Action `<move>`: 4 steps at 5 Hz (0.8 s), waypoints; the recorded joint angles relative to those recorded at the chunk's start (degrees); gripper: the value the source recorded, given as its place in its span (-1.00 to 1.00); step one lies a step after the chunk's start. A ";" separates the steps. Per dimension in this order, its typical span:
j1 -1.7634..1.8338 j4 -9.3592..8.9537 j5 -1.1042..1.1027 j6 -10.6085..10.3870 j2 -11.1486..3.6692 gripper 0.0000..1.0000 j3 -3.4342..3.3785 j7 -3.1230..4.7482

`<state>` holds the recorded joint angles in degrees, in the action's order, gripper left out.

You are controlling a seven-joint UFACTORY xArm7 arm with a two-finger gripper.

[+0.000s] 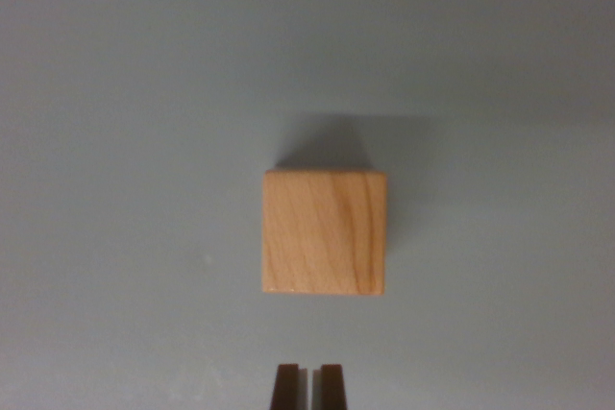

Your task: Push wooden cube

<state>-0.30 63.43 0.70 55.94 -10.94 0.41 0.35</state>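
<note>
Your light-brown, square-faced wooden cube (325, 232) sits on the plain grey matte tabletop (115, 141), and the dark two-fingered claw (309, 386) waits just below the cube's near edge, apart from it, fingers nearly together with a thin slit between them, holding nothing. Drive straight toward the cube and meet the middle of that near face; the claw looks slightly toward the wrist view's left of the cube's centre, so correct this or the cube may twist. Its smooth grained wood should slide easily.
</note>
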 joint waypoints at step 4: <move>-0.15 -3.63 0.34 -4.83 -1.33 -1.00 0.06 0.39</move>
<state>-0.45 59.80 1.04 51.12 -12.27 0.48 0.74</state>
